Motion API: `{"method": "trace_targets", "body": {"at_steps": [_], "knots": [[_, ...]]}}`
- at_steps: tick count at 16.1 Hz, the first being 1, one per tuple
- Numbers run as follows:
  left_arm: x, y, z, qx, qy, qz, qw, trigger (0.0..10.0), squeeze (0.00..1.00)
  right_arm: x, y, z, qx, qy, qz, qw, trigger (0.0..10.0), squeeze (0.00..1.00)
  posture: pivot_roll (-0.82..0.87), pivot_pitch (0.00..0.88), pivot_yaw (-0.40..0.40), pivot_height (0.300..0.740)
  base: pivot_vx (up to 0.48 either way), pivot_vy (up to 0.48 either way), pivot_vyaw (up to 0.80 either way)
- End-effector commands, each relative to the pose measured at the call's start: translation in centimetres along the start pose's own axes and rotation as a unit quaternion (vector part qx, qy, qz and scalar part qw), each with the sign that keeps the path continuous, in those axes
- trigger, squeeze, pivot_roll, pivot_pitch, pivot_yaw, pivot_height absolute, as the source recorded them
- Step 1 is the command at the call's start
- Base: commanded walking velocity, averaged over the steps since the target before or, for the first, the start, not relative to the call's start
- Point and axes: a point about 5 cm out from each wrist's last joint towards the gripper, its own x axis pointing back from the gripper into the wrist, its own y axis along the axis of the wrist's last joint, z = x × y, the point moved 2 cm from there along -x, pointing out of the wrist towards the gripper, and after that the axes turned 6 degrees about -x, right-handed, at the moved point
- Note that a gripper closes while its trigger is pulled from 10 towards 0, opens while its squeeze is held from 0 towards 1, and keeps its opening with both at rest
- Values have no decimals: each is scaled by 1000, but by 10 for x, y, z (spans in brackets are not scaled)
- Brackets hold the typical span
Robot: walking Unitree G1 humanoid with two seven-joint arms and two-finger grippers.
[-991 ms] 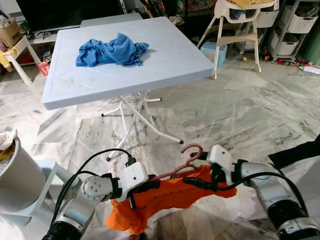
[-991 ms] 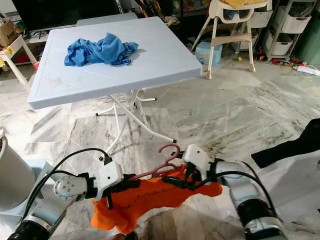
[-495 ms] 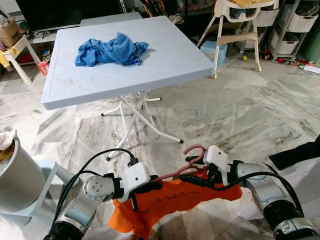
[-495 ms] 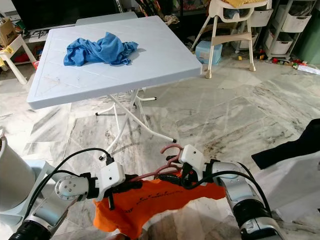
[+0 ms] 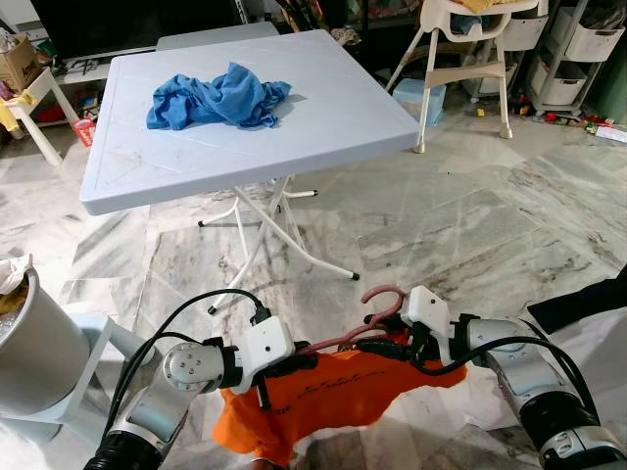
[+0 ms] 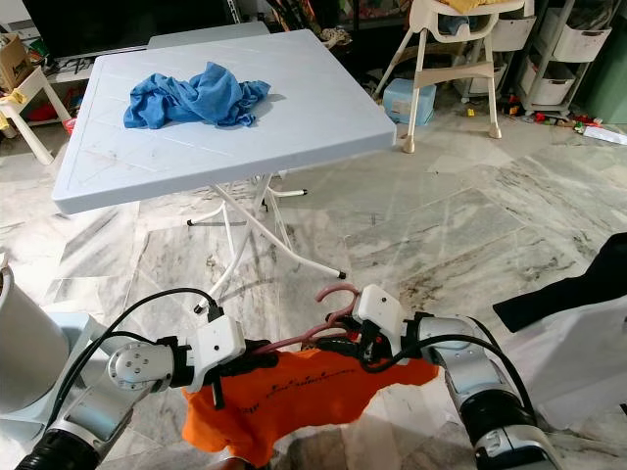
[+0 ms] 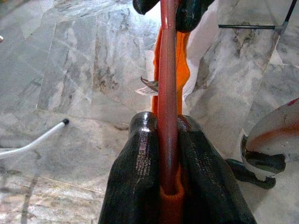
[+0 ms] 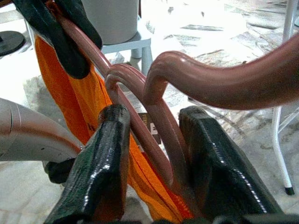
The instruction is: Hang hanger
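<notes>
A pink-brown hanger (image 5: 380,296) carries an orange garment (image 5: 328,399) low over the marble floor, its hook pointing up. My left gripper (image 5: 291,365) is shut on the hanger's left arm; in the left wrist view the black fingers (image 7: 140,163) clamp the rod (image 7: 167,84) with orange cloth (image 7: 181,51) beyond. My right gripper (image 5: 400,345) is open around the hanger near its neck. In the right wrist view the rod (image 8: 161,121) runs between the two fingers (image 8: 105,158), with orange cloth behind it.
A pale blue folding table (image 5: 333,108) with a crumpled blue cloth (image 5: 217,98) stands ahead. A white bin (image 5: 29,343) is at the left, a high chair (image 5: 460,59) and storage bins (image 5: 563,59) at the back right, and dark cloth (image 5: 588,299) at the right.
The right gripper has slid slightly along the hanger near its neck, and the orange garment has shifted a little. The left gripper keeps its hold.
</notes>
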Motion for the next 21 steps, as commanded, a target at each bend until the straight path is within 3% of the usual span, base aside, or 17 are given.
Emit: {"method": "trace_targets", "body": {"at_steps": [1, 15, 21], "knots": [[1, 8, 6, -19, 2, -12, 1000, 0, 0, -1, 2, -1, 12, 7, 11, 1000, 0, 0, -99, 63, 83, 740, 0, 0, 0], [1, 5, 7, -32, 0, -2, 999, 0, 0, -1, -2, 2, 16, 11, 15, 1000, 0, 0, -101, 55, 88, 740, 0, 0, 0], [3, -3, 10, -61, 11, 21, 998, 0, 0, 2, 3, 0, -2, 16, -4, 1000, 0, 0, -100, 54, 82, 740, 0, 0, 0]]}}
